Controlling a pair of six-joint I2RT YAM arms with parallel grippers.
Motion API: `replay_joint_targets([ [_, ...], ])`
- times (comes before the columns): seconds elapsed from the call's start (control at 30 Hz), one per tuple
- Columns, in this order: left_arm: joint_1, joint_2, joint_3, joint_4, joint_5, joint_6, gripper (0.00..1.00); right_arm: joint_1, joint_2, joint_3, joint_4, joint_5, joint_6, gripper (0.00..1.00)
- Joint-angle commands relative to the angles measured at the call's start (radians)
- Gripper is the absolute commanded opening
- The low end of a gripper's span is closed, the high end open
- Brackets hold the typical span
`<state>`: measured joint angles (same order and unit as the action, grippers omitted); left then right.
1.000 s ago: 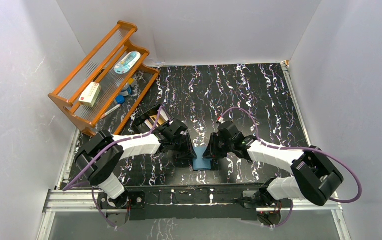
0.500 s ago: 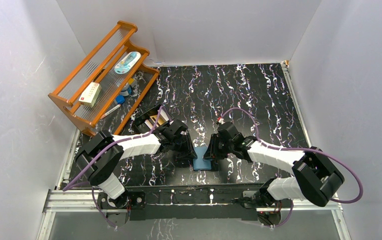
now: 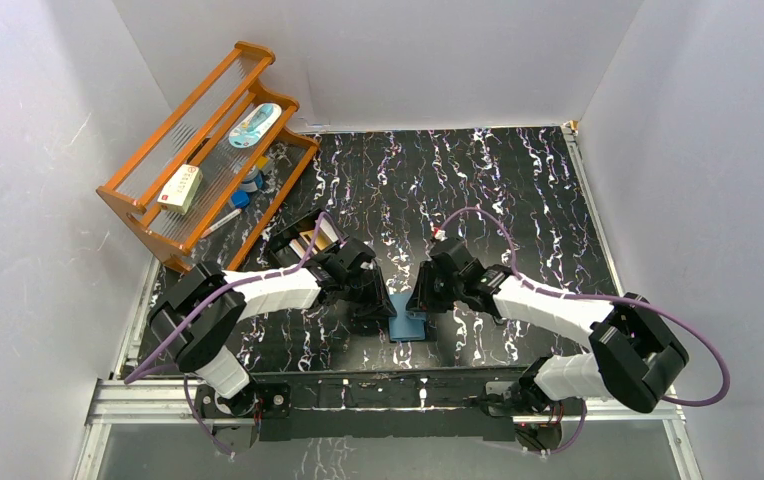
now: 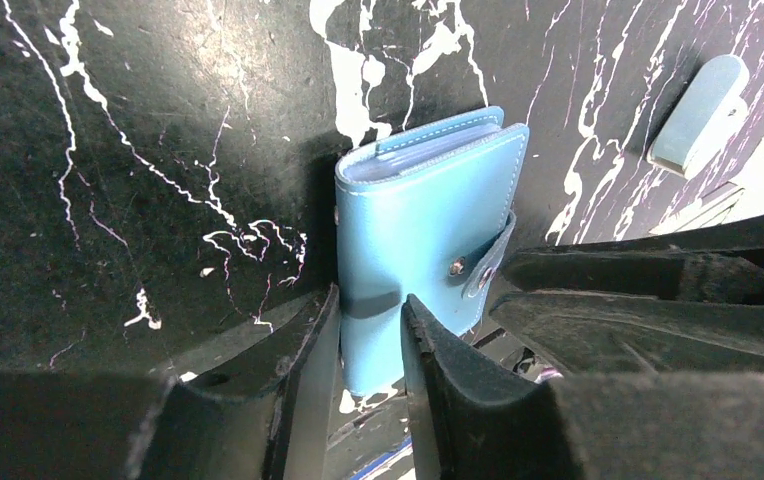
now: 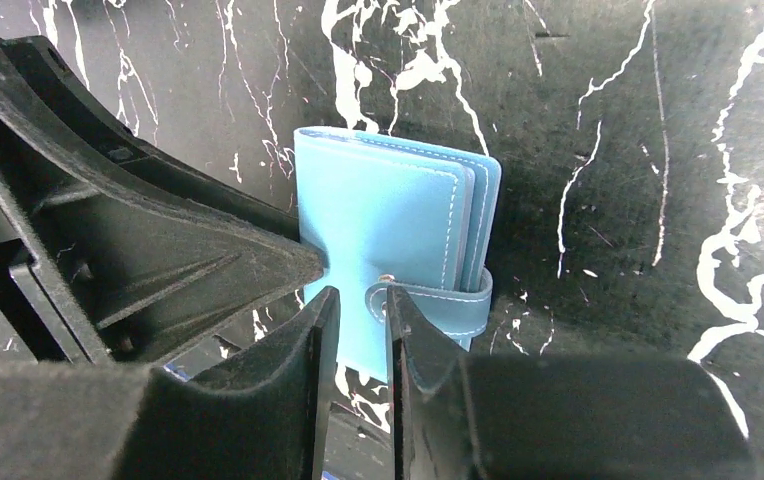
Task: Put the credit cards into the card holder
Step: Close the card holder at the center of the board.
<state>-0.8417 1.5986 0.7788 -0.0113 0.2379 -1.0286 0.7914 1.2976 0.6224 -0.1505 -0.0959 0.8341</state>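
The card holder (image 3: 408, 326) is a teal-blue wallet lying closed on the black marbled table, its snap tab (image 5: 428, 298) unfastened. Pale pocket edges show at its far end (image 4: 428, 150). My left gripper (image 3: 376, 312) comes in from the left, my right gripper (image 3: 420, 305) from the right. In the left wrist view my gripper (image 4: 368, 298) hangs over the wallet's near end (image 4: 418, 220), jaws a narrow gap apart. In the right wrist view my gripper (image 5: 361, 292) is likewise narrowly open beside the snap, the wallet (image 5: 388, 210) showing through the gap. Whitish and tan credit cards (image 3: 312, 238) stand in a black box.
The black open-topped box (image 3: 293, 245) sits just behind my left arm. An orange wooden rack (image 3: 198, 160) at the back left holds a white-and-red box (image 3: 180, 188) and small items. White walls close in on three sides.
My right wrist has barely moved. The left gripper and the card holder stay about where they were.
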Motion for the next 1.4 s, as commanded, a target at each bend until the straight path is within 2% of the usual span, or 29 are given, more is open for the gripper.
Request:
replay_joint_targets([
  [0.0,-0.004,-0.064,0.020,-0.032,0.007,0.013,0.29,0.034,-0.047,0.091,-0.157,0.092,-0.040,0.33],
  [0.17,0.004,-0.064,0.018,-0.031,0.006,0.032,0.31,0.085,-0.071,0.113,-0.257,0.196,-0.017,0.36],
  [0.37,0.017,-0.039,0.057,-0.068,-0.007,0.088,0.32,0.086,-0.075,0.031,-0.122,0.127,0.011,0.34],
  [0.57,0.018,-0.034,0.119,-0.129,-0.024,0.113,0.32,0.087,-0.057,0.046,-0.069,0.117,0.011,0.32],
  [0.7,0.019,-0.044,0.127,-0.107,-0.023,0.115,0.27,0.088,-0.049,0.047,-0.059,0.126,0.011,0.32],
  [0.87,0.021,0.027,0.160,-0.110,0.004,0.136,0.19,0.087,-0.013,0.053,-0.075,0.120,-0.005,0.32],
  [1.13,0.022,0.118,0.181,-0.048,0.030,0.149,0.14,0.087,-0.020,0.023,-0.030,0.099,-0.010,0.32],
  [1.37,0.021,0.139,0.155,-0.052,0.009,0.130,0.14,0.085,-0.055,0.047,-0.112,0.152,-0.028,0.32],
])
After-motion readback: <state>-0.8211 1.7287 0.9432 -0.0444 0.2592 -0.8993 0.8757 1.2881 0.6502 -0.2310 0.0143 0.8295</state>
